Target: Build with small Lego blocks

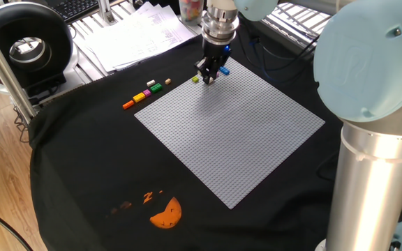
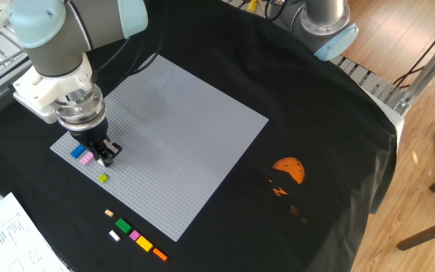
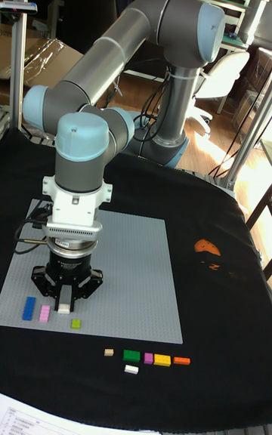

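1. Grey studded baseplate [image 2: 180, 143] lies on the black cloth [image 2: 331, 151] covering the bench; the step in hand looks like the seating of one brick near the plate's corner by the papers [image 1: 135, 35]
2. Pincer [image 3: 65, 305] stands low over that corner, its two fingers pinching a white brick [image 3: 65, 304] whose underside seems to meet the studs; whether it is pressed home cannot be told
3. Already on the plate, along the same edge: a blue brick [image 3: 29, 308], a pink brick [image 3: 45, 313] just beside it, then the held white one, and a yellow-green brick [image 3: 75, 323] closest to the plate's edge
4. Spare bricks wait off the plate on the cloth, near the bench edge by the papers: tan [image 3: 109, 352], green [image 3: 131, 356], white [image 3: 131, 368], pink [image 3: 148, 359], yellow [image 3: 162, 360] and orange [image 3: 181, 361]
5. Next move, by my judgement, calls for a straight downward press, then letting go and lifting clear without dragging the neighbouring pink brick
6. Arm's wrist points straight down, the forearm arching back over the plate to the base at the far side of the bench
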`<state>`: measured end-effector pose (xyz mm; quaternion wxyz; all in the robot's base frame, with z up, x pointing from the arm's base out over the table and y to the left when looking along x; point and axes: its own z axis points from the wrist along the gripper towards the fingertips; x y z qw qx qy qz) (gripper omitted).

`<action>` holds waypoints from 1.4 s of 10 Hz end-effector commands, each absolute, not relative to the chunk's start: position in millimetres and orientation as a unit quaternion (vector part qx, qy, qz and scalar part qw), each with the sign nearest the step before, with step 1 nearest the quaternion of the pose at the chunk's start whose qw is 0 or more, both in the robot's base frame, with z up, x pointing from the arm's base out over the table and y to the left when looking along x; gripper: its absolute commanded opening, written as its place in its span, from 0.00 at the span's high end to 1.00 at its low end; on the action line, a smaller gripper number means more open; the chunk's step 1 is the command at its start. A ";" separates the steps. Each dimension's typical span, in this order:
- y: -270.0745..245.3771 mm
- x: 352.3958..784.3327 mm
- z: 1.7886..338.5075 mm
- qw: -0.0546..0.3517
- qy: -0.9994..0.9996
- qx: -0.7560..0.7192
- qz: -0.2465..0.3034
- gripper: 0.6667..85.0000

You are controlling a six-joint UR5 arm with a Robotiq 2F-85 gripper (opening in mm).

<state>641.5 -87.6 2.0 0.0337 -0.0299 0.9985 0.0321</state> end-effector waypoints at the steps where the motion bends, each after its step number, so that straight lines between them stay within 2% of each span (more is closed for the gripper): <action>1: -88.3 642.3 4.5 0.037 0.998 -0.028 0.035 0.90; 14: -91.0 635.7 3.3 0.028 0.998 -0.040 0.034 0.90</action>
